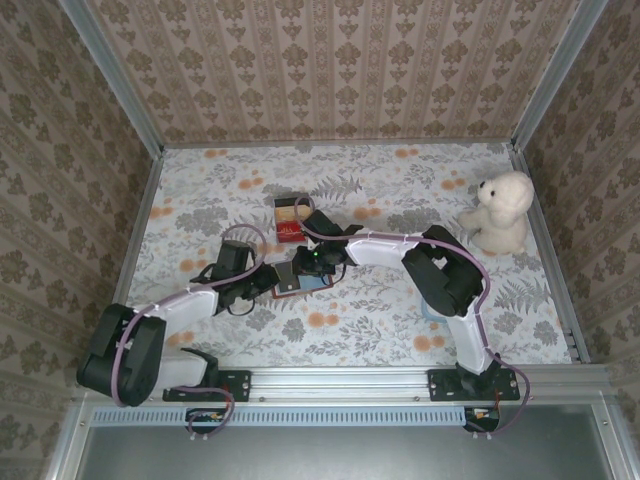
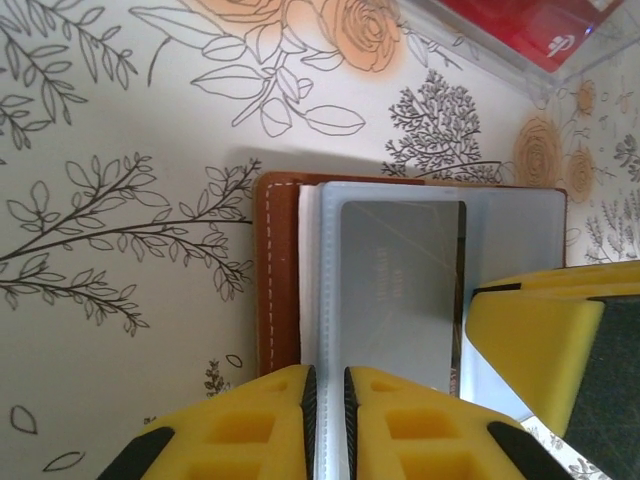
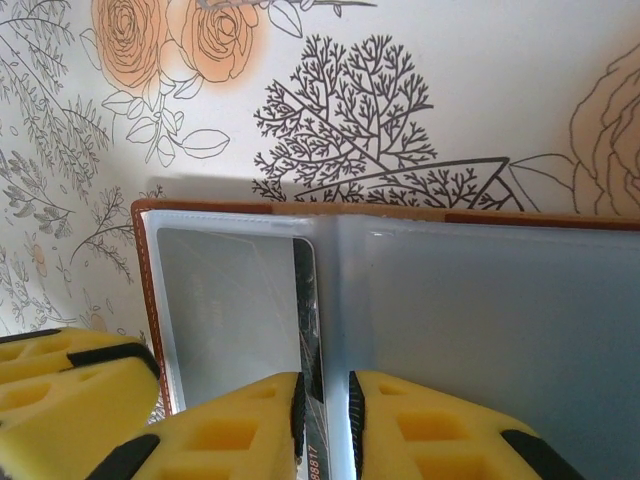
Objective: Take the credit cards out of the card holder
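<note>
Tabletop (image 1: 200, 190), flower-printed, sits between wallpapered walls (image 1: 330, 60).

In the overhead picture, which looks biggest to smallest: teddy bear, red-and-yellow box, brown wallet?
Teddy bear, clearly largest.
Then the box and the card holder: about alike, and the card holder is partly covered, so I won't rank them.
</note>
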